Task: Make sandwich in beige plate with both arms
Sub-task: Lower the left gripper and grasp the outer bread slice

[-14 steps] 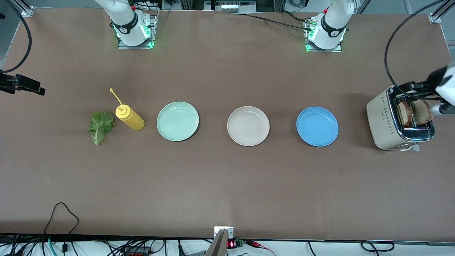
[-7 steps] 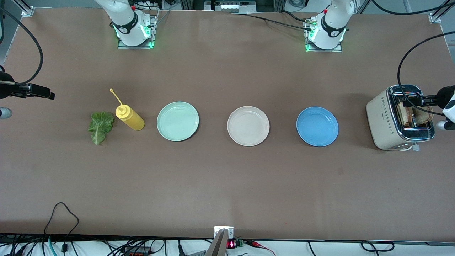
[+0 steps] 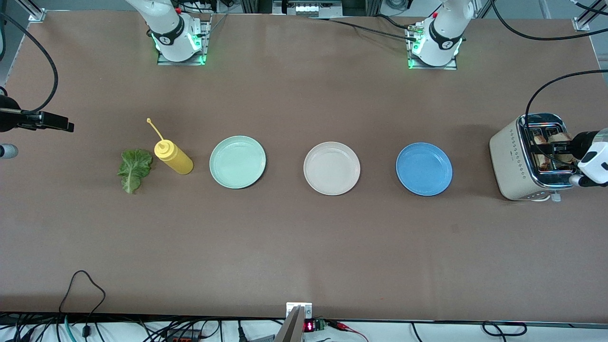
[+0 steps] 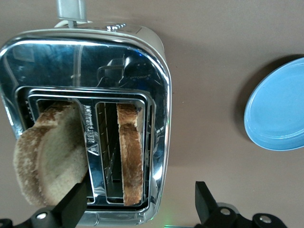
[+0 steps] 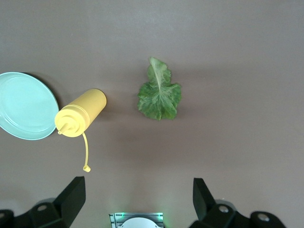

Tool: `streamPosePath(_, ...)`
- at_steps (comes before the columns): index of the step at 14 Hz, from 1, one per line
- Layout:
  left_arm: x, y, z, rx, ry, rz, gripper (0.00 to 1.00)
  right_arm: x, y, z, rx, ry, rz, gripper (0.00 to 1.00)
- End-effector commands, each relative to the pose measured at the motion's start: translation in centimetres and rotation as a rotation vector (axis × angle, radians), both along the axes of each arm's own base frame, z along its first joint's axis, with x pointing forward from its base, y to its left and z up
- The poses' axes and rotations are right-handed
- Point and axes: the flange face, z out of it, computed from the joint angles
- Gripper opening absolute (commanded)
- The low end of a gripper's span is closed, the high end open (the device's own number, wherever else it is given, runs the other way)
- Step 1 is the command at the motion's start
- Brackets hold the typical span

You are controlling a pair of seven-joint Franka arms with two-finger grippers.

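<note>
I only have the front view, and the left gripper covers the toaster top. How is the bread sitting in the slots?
Observer: In the left wrist view, one brown-crusted bread slice stands straight in its slot of the beige, chrome-topped toaster.
Operator: And the other slice?
Observer: The second, rounder slice leans out of its slot. The left gripper is open over the toaster and holds nothing.
Operator: Right gripper?
Observer: The right gripper waits open above the table toward the right arm's end. Its camera looks down on the ruffled green lettuce leaf.
</note>
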Motion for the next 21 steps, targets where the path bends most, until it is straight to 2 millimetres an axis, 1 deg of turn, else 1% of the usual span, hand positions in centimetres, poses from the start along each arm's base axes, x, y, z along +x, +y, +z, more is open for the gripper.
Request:
streamPosePath(1,0.3,0.4,-0.3,0.006,0.005,-0.019,0.98,0.0,0.1,0.3,0.019,0.009,0.017,1.00)
streamPosePath(2,0.2,0.4,-0.3,0.005,0.007,-0.017,0.91,-0.1,0.1,0.3,0.019,0.011,0.017,1.00)
streamPosePath(3,0.2,0.4,-0.3,0.005,0.007,-0.017,0.76,-0.1,0.1,0.3,0.019,0.011,0.017,1.00)
streamPosePath(5,0.0,1.1,-0.5,0.005,0.010,-0.005,0.74,-0.1,0.1,0.3,0.020,0.015,0.017,1.00)
streamPosePath(6,-0.1,1.4,-1.2,0.000,0.019,0.002,0.74,-0.1,0.1,0.2,0.020,0.018,0.017,1.00)
streamPosePath(8,-0.1,1.4,-1.3,0.000,0.021,0.003,0.69,-0.2,0.0,0.1,0.022,0.028,0.014,1.00)
streamPosePath(10,0.0,1.4,-1.6,0.002,0.026,0.012,0.68,-0.3,0.1,0.2,0.021,0.028,0.014,1.00)
streamPosePath(11,0.0,1.4,-1.6,0.002,0.026,0.013,0.61,-0.3,0.2,0.2,0.020,0.028,0.012,1.00)
streamPosePath(13,-0.1,1.4,-1.6,0.001,0.030,0.013,0.36,-0.3,0.2,0.1,0.018,0.031,0.012,1.00)
streamPosePath(14,-0.1,1.4,-1.6,0.001,0.032,0.013,0.28,-0.3,0.2,0.1,0.018,0.033,0.012,1.00)
streamPosePath(16,-0.1,1.4,-1.5,-0.002,0.033,0.010,0.14,-0.3,0.3,0.1,0.017,0.034,0.014,1.00)
streamPosePath(17,-0.2,1.5,-1.5,-0.007,0.032,0.000,0.09,-0.4,0.2,0.1,0.017,0.040,0.013,1.00)
streamPosePath(19,-0.2,1.6,-1.4,-0.007,0.029,-0.001,0.04,-0.5,-0.1,0.0,0.019,0.045,0.009,1.00)
streamPosePath(20,-0.1,1.6,-1.1,-0.005,0.025,-0.005,0.02,-0.5,-0.1,0.0,0.019,0.047,0.009,1.00)
streamPosePath(21,0.1,1.6,-0.3,-0.002,0.015,-0.006,0.01,-0.5,-0.1,0.1,0.019,0.045,0.009,1.00)
